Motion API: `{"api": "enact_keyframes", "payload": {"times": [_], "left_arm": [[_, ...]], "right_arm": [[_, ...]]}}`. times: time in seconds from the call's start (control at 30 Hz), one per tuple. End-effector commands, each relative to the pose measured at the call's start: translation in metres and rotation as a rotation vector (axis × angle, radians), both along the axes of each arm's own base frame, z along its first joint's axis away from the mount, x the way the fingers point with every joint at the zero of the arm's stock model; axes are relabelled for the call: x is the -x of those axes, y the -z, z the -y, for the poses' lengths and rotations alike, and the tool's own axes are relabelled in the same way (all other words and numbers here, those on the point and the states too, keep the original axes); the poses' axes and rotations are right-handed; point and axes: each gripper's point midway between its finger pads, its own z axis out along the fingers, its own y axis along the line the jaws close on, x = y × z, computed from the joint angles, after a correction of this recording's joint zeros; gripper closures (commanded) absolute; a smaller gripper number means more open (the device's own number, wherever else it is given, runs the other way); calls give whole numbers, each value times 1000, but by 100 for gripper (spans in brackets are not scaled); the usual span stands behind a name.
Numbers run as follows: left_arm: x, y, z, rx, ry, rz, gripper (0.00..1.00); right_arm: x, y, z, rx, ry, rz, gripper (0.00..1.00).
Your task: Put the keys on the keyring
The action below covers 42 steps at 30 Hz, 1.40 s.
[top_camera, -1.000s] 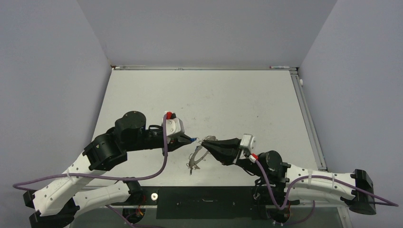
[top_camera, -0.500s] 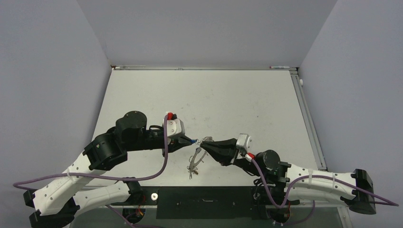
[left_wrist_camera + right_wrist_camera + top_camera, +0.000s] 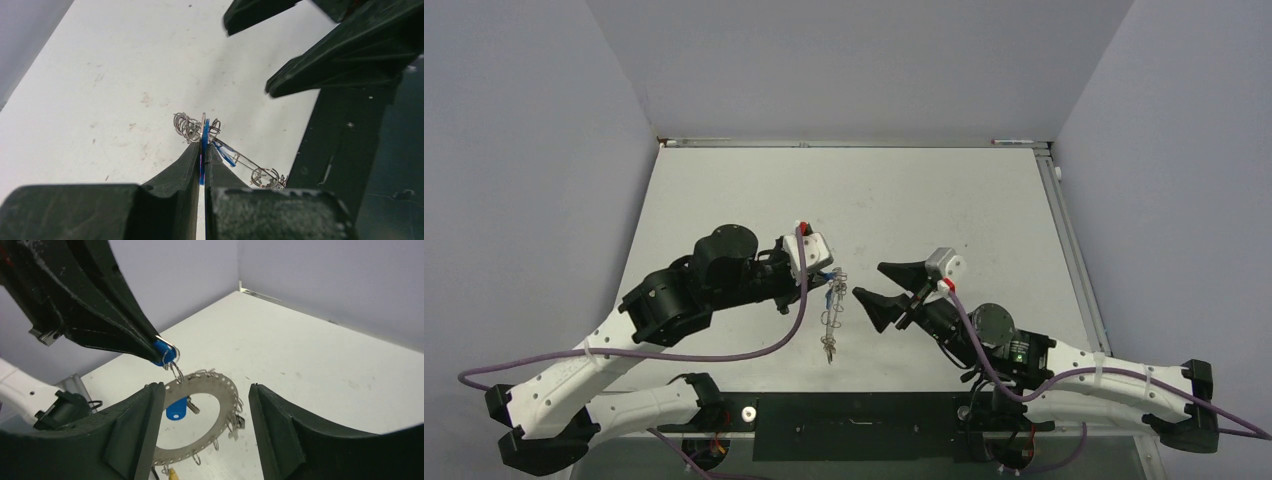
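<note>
table: flat white scuffed tabletop, the ground under both arms, with the work gathered at its near middle
left arm: black two-finger left gripper reaching in from the left, jaws clamped flat on the head of one key, pinched at the very tips so that whatever is linked to that key hangs free underneath
right arm: black two-finger right gripper just right of the hanging bundle and apart from it, jaws spread wide and holding nothing, the gap aimed at the hoop, having just let go and now drawing away from it
hoop: keyring, a large thin silvery-white metal hoop made of a flat band punched with small holes, dangling below the left fingertips by small wire loops and tilted toward the near edge; cannot tell whether its lowest part touches the table
pinched key: small silver key with a blue plastic head, held edge-on between the left fingers and serving as the handle that carries the hoop
other keys: second blue-headed key hanging at the hoop's left inner edge; yellow-headed key at the near bottom; tiny silver pieces along the right rim, too small to tell keys from rings
next move: likely the left gripper carrying the hoop off alone, though a one-point hold leaves the hoop free to swing; possible slip from so thin a pinch
</note>
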Motion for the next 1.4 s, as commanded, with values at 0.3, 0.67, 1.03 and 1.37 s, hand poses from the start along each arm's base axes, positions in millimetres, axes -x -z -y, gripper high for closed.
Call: {"api": "enact_keyframes", "payload": {"times": [0.3, 0.67, 1.03, 1.37], "left_arm": [[-117, -9, 3, -134, -467, 78, 100], [-200, -25, 47, -160, -558, 43, 100], [-175, 37, 41, -114, -532, -160, 100], [-117, 203, -25, -350, -557, -461, 100]], "right_arm": [[-27, 11, 104, -162, 405, -279, 37], [-30, 12, 152, -233, 558, -344, 42], [-25, 18, 174, -275, 579, -393, 43], [-30, 29, 161, -203, 604, -388, 43]]}}
